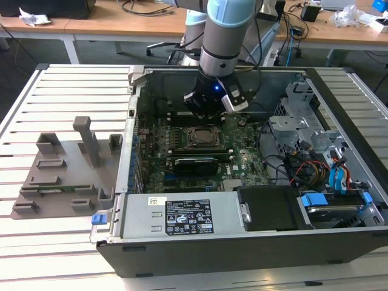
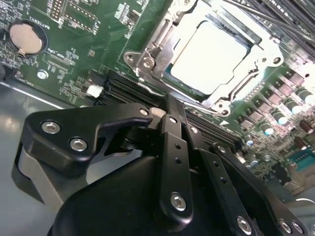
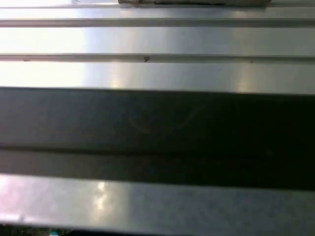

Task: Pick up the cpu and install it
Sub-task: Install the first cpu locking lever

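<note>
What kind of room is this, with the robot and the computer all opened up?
Probably a robotics lab or workshop: an open computer case lies on a slatted metal table, a robot arm reaches inside it, and wooden desks carry cables behind.

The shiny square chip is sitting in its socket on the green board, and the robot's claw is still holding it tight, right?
Not quite. The cpu does sit in the socket on the green motherboard, but the gripper is not holding it. In the second wrist view the gripper is shut on nothing, clear of the chip.

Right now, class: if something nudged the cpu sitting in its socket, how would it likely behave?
The cpu looks flat and rigid, so it probably won't bend or roll. Its smooth, shiny metal top may be slippery. It sits within the metal socket frame, so a sideways nudge would likely barely move it.
</note>
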Available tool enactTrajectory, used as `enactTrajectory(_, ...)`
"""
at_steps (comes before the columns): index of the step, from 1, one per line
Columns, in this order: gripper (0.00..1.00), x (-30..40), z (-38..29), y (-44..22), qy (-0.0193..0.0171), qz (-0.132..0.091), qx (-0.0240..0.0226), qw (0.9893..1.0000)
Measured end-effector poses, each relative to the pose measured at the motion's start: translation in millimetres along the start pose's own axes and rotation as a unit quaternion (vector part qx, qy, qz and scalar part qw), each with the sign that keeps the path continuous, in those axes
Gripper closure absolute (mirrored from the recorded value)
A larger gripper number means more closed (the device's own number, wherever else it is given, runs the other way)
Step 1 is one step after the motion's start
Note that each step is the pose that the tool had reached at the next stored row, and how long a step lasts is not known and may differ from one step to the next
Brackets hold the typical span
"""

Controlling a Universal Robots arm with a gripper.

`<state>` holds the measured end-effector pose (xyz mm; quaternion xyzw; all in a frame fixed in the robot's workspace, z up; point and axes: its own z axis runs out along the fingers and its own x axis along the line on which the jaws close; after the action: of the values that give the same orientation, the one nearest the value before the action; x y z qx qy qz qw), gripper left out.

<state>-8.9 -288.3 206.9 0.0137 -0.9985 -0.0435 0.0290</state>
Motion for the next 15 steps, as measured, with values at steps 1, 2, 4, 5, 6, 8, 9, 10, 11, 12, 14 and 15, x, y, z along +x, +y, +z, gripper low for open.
enactTrajectory(1, 0.89, -2.5, 0.5, -0.2, 0.0005, 0.000, -0.0001, 1.0000)
enactTrajectory(2, 0.89, -3.5, 0.9, -0.3, 0.0007, 0.000, -0.0002, 1.0000)
enactTrajectory(4, 0.89, -5.8, 1.4, -0.5, 0.0014, 0.000, -0.0002, 1.0000)
enactTrajectory(5, 0.89, -6.6, 1.5, -0.7, 0.0016, 0.000, -0.0002, 1.0000)
enactTrajectory(6, 0.89, -7.5, 1.7, -1.0, 0.0018, 0.000, -0.0002, 1.0000)
enactTrajectory(8, 0.89, -8.0, 1.7, -2.1, 0.0018, 0.001, -0.0003, 1.0000)
enactTrajectory(9, 0.89, -8.2, 1.6, -4.0, 0.0019, 0.001, -0.0002, 1.0000)
enactTrajectory(10, 0.89, -8.2, 1.6, -5.2, 0.0019, 0.001, -0.0002, 1.0000)
enactTrajectory(11, 0.89, -8.3, 1.6, -6.4, 0.0019, 0.001, -0.0002, 1.0000)
enactTrajectory(12, 0.89, -8.4, 1.6, -8.2, 0.0020, 0.001, -0.0002, 1.0000)
enactTrajectory(14, 0.89, -8.7, 2.3, -9.3, 0.0021, 0.001, -0.0001, 1.0000)
enactTrajectory(15, 0.89, -9.1, 3.5, -9.5, 0.0027, 0.001, 0.0003, 1.0000)
